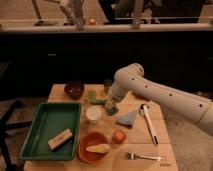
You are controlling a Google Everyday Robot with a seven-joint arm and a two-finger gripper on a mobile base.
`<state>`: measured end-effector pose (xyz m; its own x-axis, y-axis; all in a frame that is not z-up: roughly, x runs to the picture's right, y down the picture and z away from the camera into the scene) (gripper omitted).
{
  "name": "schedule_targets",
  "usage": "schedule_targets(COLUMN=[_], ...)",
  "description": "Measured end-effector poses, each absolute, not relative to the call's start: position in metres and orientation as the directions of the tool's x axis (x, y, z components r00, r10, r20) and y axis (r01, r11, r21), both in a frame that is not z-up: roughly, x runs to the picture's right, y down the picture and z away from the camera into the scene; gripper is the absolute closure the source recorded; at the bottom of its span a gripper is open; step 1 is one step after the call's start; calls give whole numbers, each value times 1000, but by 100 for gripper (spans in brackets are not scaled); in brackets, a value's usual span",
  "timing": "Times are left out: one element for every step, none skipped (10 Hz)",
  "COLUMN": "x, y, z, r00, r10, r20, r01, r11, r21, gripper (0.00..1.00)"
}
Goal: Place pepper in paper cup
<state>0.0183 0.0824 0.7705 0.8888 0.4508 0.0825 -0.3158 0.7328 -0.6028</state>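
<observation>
Table (135, 144) w/ paper cup (93, 114) approx. centre. Clock positions from the cup: tray (47, 120) at 9, w/ a block (60, 139) in its near-right corner; bowl (74, 89) at 11; pepper (97, 101) at 12, just left of the gripper (110, 106) at 2; napkin (127, 118) at 3; fork (142, 157) at 4, by the near edge; plate (82, 146) at 6.
</observation>
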Motion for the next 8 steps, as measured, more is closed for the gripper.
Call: schedule_targets(x=[15,8,-2,-13,-23,-33,-46,-57], y=[86,92,99,104,109,112,115,116], z=[768,764,759,755,752,751,750,750], r00=[892,899,906,914,920,926,931,934], r10=[442,425,407,386,367,347,327,313], r20=[89,100,114,128,140,149,160,169], r01=[-303,-280,-254,-226,-202,-179,-156,-138], r11=[734,736,739,744,748,752,756,757], r21=[-608,-616,-624,-629,-632,-634,-636,-638], gripper=[100,100,100,100,100,100,100,100])
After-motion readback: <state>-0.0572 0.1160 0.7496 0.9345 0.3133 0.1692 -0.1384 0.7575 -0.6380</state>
